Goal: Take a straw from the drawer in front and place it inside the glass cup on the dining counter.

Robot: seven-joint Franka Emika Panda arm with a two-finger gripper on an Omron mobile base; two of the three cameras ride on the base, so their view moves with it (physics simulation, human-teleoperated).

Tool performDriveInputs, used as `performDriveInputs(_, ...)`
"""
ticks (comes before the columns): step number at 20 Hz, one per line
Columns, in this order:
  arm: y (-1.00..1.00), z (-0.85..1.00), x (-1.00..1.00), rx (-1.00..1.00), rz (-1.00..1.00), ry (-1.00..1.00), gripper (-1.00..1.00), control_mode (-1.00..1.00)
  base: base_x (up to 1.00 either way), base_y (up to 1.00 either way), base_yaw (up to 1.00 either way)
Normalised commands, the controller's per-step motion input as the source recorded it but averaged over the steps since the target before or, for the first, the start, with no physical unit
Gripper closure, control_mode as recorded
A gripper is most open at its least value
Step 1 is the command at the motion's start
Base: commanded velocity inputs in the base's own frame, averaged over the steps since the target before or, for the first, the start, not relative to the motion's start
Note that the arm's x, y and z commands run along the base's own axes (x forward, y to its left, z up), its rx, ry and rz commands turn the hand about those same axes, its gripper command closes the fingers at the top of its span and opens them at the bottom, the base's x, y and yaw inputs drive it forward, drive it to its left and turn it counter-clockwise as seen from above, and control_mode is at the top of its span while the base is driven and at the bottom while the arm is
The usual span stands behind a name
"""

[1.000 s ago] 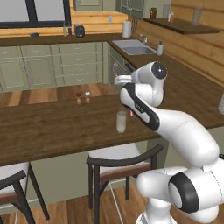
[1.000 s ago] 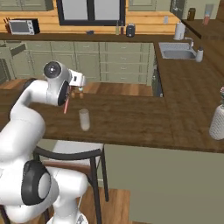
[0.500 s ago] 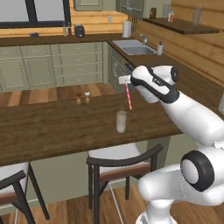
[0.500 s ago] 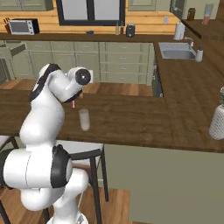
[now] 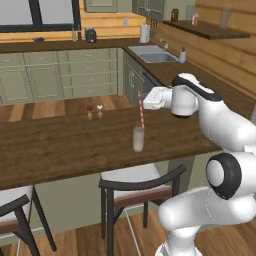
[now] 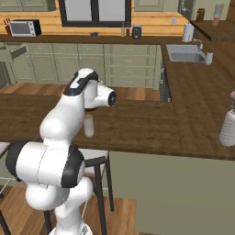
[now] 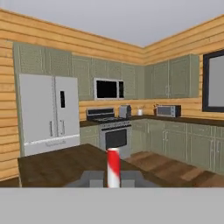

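— Where the fingers [image 7: 113,178] pinch together, what's between them?
— They're clamped on the straw [image 5: 141,109], upright at frame centre, its lower end just above the glass cup [image 5: 138,138] standing on the dark wooden surface [image 5: 60,150].

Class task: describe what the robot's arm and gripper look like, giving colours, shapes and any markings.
The arm is built of smooth, glossy white rounded segments with dark grey-black rings at the joints. Its gripper has a boxy white body; in the hand view its fingertips are small and dark grey. No cables or markings are visible.
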Motion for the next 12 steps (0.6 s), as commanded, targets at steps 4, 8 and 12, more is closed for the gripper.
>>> performDriveInputs(4, -0.11, 0.0, 0.42, 0.08, 0.33, -0.06, 1.0, -1.0, 0.0, 0.0, 0.0)
performDriveInputs(8, -0.28, 0.0, 0.09, 0.01, 0.25, -0.08, 1.0, -1.0, 0.0, 0.0, 0.0)
performDriveInputs(12, -0.18, 0.0, 0.0, 0.0, 0.21, -0.03, 1.0, -1.0, 0.0, 0.0, 0.0)
